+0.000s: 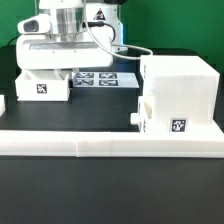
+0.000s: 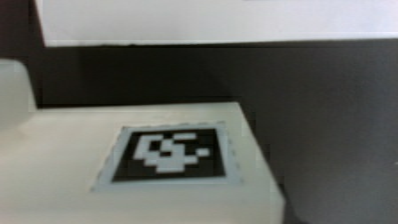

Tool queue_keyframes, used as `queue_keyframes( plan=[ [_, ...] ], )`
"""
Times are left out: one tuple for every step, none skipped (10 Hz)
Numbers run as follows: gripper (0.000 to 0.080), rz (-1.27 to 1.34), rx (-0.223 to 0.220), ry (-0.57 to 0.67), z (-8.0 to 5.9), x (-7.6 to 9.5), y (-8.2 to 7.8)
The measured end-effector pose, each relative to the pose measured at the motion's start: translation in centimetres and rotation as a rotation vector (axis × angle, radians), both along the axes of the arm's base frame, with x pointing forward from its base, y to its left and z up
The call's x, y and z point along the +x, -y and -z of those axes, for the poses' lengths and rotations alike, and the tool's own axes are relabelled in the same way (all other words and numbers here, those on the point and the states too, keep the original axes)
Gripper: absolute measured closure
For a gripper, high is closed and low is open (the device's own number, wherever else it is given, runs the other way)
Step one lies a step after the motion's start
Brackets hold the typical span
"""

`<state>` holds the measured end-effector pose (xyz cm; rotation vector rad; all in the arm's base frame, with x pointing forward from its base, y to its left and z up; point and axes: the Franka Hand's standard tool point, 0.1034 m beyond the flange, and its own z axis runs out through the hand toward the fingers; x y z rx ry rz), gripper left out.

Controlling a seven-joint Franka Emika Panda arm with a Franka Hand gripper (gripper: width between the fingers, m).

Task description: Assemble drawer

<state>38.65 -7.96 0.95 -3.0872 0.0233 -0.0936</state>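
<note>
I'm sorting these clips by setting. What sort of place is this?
Probably a robotics lab bench: white plastic drawer parts with black-and-white square tags, a flat white marker board on the black table, and a white robot gripper.

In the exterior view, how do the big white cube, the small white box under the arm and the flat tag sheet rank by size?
1. Big cube shell, clearly largest.
2. Small box.
3. Tag sheet, partly hidden by the arm and farther back, so ranks 2 and 3 are unsure.
</note>
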Motion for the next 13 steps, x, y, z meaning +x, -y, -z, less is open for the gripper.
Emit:
queue_keyframes(
  plan=[
    [0.0757, -0.053, 0.01, 0.0, -1.4, 1.5, -1.8],
    [0.0757, -0.081, 0.019, -0.003, -2.6, 2.9, -3.1],
    [0.0757, -0.105, 0.028, 0.002, -3.8, 4.6, -4.5],
    [0.0757, -0.116, 0.032, 0.011, -4.4, 6.0, -5.8],
    [0.0757, -0.17, 0.038, 0.009, -4.8, 6.9, -6.1],
    [0.0757, -0.201, 0.038, 0.02, -5.1, 7.8, -5.7],
    [0.0757, -0.199, 0.037, 0.018, -4.9, 7.5, -5.8],
    [0.0757, -0.236, 0.035, 0.018, -4.8, 7.4, -5.8],
    [0.0757, -0.365, 0.016, 0.045, -4.5, 7.4, -5.4],
    [0.0757, -0.477, -0.002, 0.062, -3.4, 6.8, -4.9],
    [0.0757, -0.606, -0.004, 0.055, -3.3, 7.3, -5.2],
    [0.0757, -0.725, -0.009, 0.052, -3.8, 8.5, -5.6],
    [0.0757, -0.816, -0.015, 0.041, -4.2, 9.5, -6.0]
  ],
)
